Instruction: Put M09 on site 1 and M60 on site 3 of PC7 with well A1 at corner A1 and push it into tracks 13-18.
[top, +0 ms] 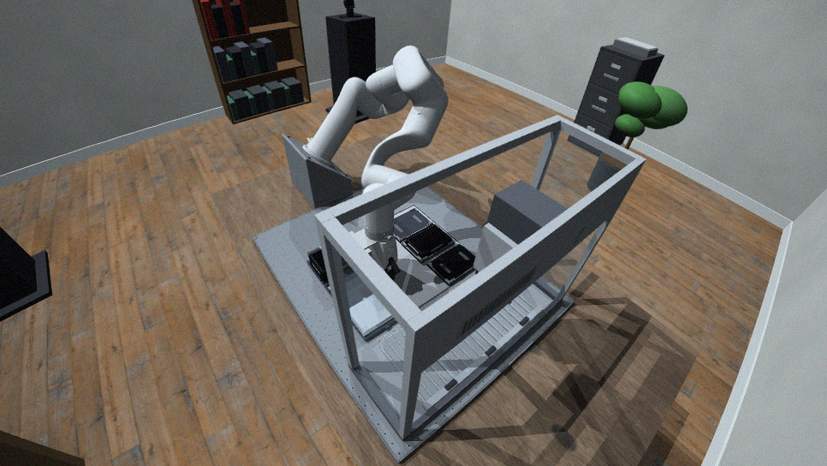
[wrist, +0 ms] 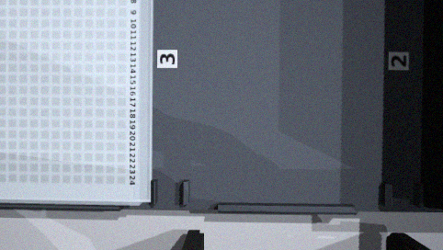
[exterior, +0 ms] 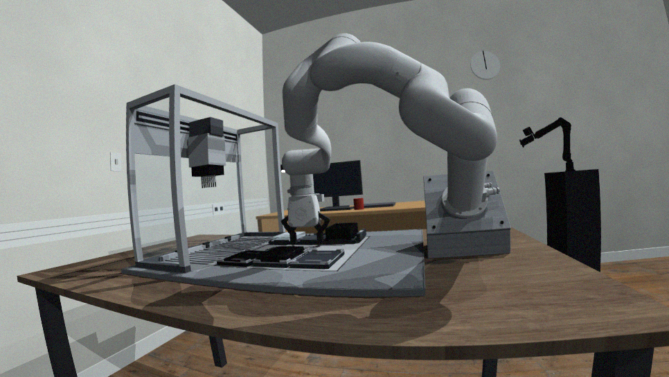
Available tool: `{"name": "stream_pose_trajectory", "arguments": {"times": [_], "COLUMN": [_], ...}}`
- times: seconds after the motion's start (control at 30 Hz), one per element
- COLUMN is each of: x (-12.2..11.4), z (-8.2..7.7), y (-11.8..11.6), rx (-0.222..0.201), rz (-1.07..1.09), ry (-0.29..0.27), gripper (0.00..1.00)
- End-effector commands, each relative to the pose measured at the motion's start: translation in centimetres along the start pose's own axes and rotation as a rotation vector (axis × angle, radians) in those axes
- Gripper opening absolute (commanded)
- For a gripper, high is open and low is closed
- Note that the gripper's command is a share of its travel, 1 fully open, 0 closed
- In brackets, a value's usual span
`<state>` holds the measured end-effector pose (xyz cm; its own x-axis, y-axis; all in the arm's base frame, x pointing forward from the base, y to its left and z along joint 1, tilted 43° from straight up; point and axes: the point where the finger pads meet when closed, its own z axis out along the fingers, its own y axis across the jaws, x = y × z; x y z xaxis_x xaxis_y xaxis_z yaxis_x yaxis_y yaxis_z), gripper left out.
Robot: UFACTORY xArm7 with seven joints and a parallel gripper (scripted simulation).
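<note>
My gripper (wrist: 299, 241) is open and empty, and only its two dark fingertips show at the bottom edge of the wrist view. It is down beside the long side of carrier PC7 (top: 347, 289) on the apron, next to the bare grey site between the labels 3 (wrist: 166, 59) and 2 (wrist: 398, 61). The white 384-well plate M60 (wrist: 73, 98) lies flat on the site at the left, inside the locators (wrist: 170, 192). It also shows in the top view (top: 370, 315). A dark block, M09 (top: 318, 263), sits at the carrier's handle end. A dark plate, M06 (top: 428, 240), lies in the middle nest.
The grey instrument frame (top: 480, 191) stands over the rails (top: 462, 347), with its pipetting head (exterior: 206, 150) hanging inside. The nests on either side of the middle one (top: 413, 223) (top: 454, 263) lie beside the apron. The arm's base block (exterior: 465, 224) stands at the deck's end away from the frame.
</note>
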<state>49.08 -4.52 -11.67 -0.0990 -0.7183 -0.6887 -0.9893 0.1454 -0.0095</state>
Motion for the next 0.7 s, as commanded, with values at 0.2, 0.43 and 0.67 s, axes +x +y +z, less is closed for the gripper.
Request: {"name": "stream_pose_trajectory", "arguments": {"times": [0.2,0.43,0.67], "x": [0.1,0.1,0.1], "z": [-1.8,-2.6,-3.8], "y": [-0.2,-0.2,-0.2], "rx": [0.005,0.005,0.005], "rz": [0.0,0.0,0.0], "ry": [0.004,0.004,0.004], "gripper": [1.0,1.0,1.0]}}
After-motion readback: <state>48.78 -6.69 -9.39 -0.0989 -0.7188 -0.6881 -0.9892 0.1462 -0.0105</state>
